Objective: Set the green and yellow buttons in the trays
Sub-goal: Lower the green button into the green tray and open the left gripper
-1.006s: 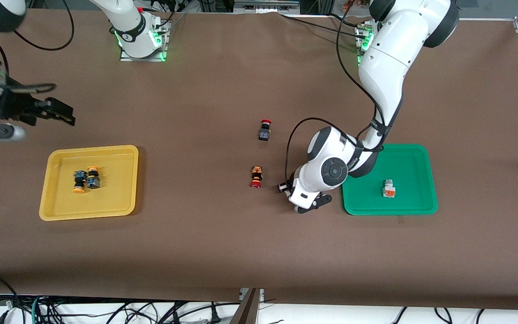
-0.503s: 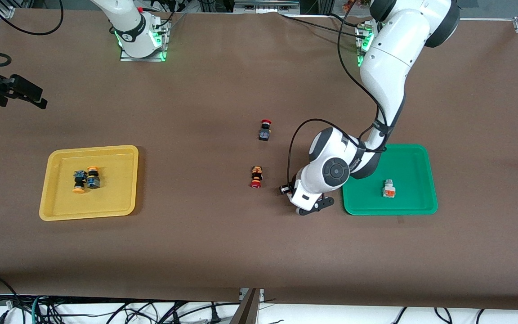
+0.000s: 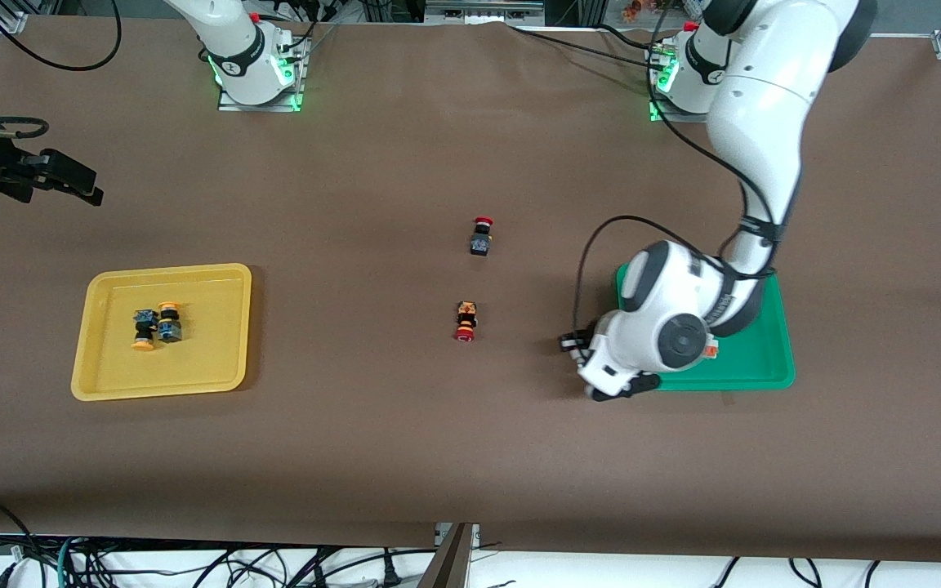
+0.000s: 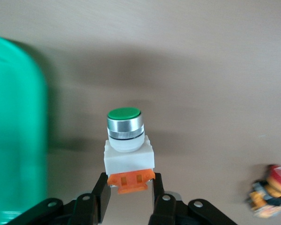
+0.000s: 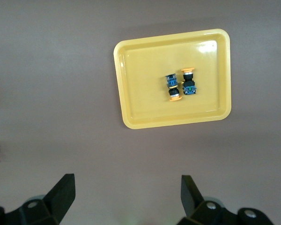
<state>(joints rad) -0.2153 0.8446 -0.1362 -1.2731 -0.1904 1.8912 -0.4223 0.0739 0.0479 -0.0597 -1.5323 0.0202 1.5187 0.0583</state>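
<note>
Count: two trays, two yellow-capped buttons, two red-capped buttons, one green-capped button plainly seen.

Green-capped button [image 4: 126, 150]: flat round green cap, ribbed silver collar, blocky white plastic body, orange block at its base. The left gripper [image 4: 129, 199] is clamped on that orange base with black fingers [image 4: 101, 197], cap pointing away from the wrist. It hangs over brown table beside the green tray's [image 3: 752, 367] edge toward the right arm's end. In the front view the left gripper [image 3: 611, 390] is mostly hidden under the wrist; an orange bit [image 3: 711, 350] shows at the wrist's edge over the tray, too little to identify.

Yellow tray [image 3: 103, 359]: shallow, glossy plastic, rounded corners, at the right arm's end. Two yellow-capped buttons [image 3: 156, 326] lie in it side by side, touching, caps pointing opposite ways.

Two red-capped buttons mid-table, well apart: one [image 3: 480, 236] farther from the front camera, one [image 3: 465, 321] nearer.

Right gripper [image 3: 46, 173]: fingers apart, holding nothing, waiting above the table's end.
</note>
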